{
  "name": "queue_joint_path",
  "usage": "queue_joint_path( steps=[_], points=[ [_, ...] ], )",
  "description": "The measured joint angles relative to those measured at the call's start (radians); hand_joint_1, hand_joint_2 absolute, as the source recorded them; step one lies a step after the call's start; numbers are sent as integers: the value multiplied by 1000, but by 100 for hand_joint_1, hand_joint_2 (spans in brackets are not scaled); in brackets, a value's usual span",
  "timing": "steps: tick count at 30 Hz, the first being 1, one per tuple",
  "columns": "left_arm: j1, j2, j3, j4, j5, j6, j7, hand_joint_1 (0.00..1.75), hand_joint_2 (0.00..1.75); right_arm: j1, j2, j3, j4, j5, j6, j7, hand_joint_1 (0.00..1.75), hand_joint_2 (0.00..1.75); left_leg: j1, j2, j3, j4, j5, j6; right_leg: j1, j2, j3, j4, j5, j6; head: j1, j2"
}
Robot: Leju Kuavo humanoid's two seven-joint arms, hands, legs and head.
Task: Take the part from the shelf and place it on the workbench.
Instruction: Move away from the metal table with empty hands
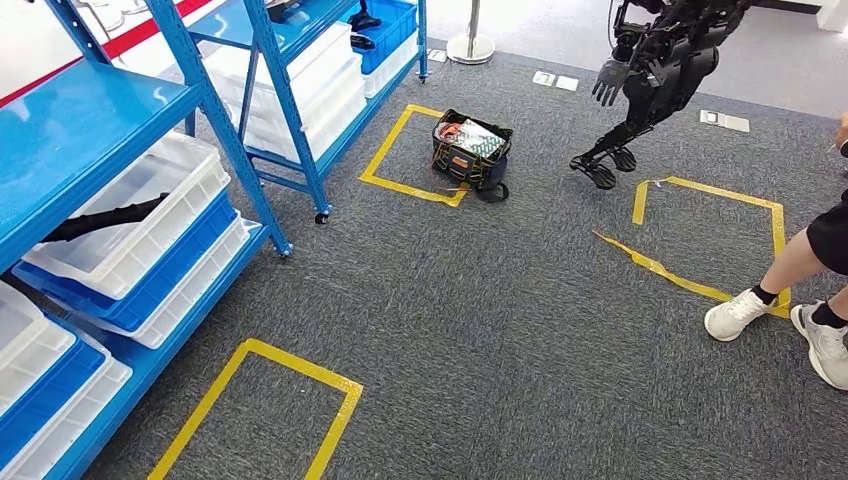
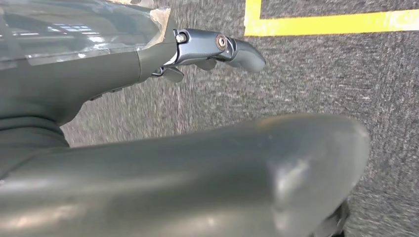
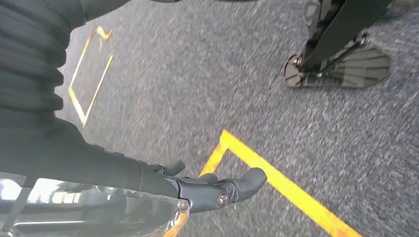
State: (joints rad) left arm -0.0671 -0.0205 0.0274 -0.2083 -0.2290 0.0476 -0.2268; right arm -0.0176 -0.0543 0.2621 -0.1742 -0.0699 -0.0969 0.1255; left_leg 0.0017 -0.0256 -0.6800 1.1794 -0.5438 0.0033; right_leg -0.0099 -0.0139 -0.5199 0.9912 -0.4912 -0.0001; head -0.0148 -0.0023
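A black elongated part (image 1: 100, 218) lies in a white bin (image 1: 150, 215) on the bottom level of the blue shelf (image 1: 215, 110), at the left of the head view. My left hand (image 2: 207, 52) hangs above grey carpet near a yellow tape line, fingers loosely apart and holding nothing. My right hand (image 3: 207, 190) also hangs over the carpet by a yellow tape corner, with nothing in it. Neither hand touches the shelf or the part.
More white and blue bins fill the shelf's lower levels. A black tool bag (image 1: 472, 150) sits on a yellow tape square. Another dark humanoid robot (image 1: 660, 60) stands at the far right. A person's legs in white shoes (image 1: 790, 300) stand at the right edge.
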Motion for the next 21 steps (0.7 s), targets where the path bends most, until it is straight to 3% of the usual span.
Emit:
queue_joint_path(
  steps=[2,3,5,7,9,13,18,20,21],
  points=[
    [0,0,-1,0,1,-3,-1,0,0,3,0,0,0,1,1,0,0,175,2,19,-46,107,-43,-4,5,-29,-3,0,-1,-2,-1,0],
    [2,0,-2,0,1,-4,-2,0,0,3,-1,0,1,2,1,0,0,175,2,22,-46,116,-39,-4,6,-43,-3,0,-1,-2,-1,0],
    [4,1,-2,0,1,-4,-3,0,0,1,0,0,1,4,3,0,0,175,1,39,14,18,14,1,8,-67,-1,1,-2,-3,-1,0],
    [2,2,-2,0,1,-4,-5,0,0,-1,1,0,1,6,3,0,0,175,-6,89,94,-118,59,12,14,-89,3,2,-6,1,0,0],
    [-1,3,-2,0,1,-4,-6,0,0,-3,2,0,1,6,4,1,0,175,-15,110,120,-170,67,23,21,-111,7,2,-10,8,2,0],
    [2,3,-2,0,1,-4,-7,0,0,-6,2,0,1,7,4,2,0,175,-15,71,118,-180,78,40,23,-140,14,1,-14,19,2,0],
    [3,2,-2,0,1,-4,-7,0,0,-6,1,0,1,7,4,2,0,175,-8,67,121,-183,82,44,22,-128,8,6,-17,23,2,0],
    [3,3,-2,0,2,-4,-7,0,0,-6,1,0,1,7,4,2,0,175,-4,58,120,-185,87,49,17,-77,-5,34,-34,24,3,0],
    [1,2,-2,0,2,-4,-7,0,0,-4,1,0,1,7,4,2,0,175,-3,45,116,-185,90,52,13,-44,-35,99,-64,23,5,0]
  ],
)
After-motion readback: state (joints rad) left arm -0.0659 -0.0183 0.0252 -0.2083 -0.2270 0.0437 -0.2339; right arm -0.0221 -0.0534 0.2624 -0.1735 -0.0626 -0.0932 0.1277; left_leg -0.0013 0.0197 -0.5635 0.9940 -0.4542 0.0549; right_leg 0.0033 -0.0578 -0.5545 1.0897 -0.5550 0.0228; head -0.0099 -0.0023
